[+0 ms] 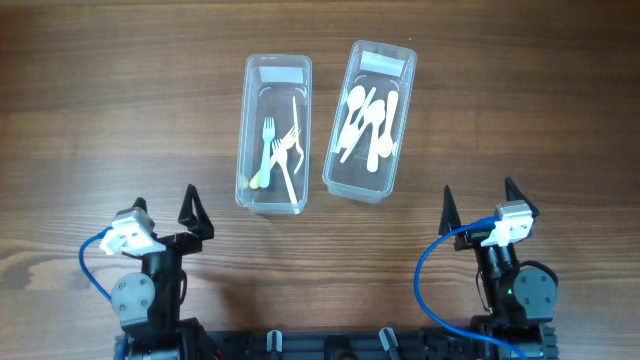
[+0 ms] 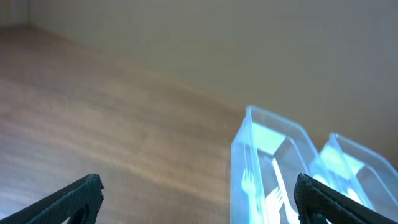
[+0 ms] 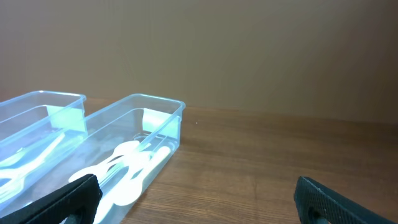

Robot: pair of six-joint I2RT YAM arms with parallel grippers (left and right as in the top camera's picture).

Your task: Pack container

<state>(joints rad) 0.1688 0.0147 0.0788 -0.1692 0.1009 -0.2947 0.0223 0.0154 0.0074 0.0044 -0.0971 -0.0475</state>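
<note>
Both claws stand wide apart and empty over the bench point(image 1: 90, 90), the left claw point(image 1: 165, 200) at seven o'clock and the right claw point(image 1: 478, 190) at five o'clock, well short of the tubs. Toward twelve o'clock the fork tub point(image 1: 243, 130) and the spoon tub point(image 1: 398, 150) lie near each other, the latter skewed toward one o'clock. A finger catching a thin rim would likely shove a light tub, and the crossed forks point(image 1: 272, 150) or piled spoons point(image 1: 368, 118) may lift tangled; nothing else blocks the reach.

A clear container point(image 2: 240, 155) holding forks point(image 2: 277, 180) is sitting on the surface point(image 2: 93, 112), a second container point(image 2: 348, 152) just right of it.
</note>
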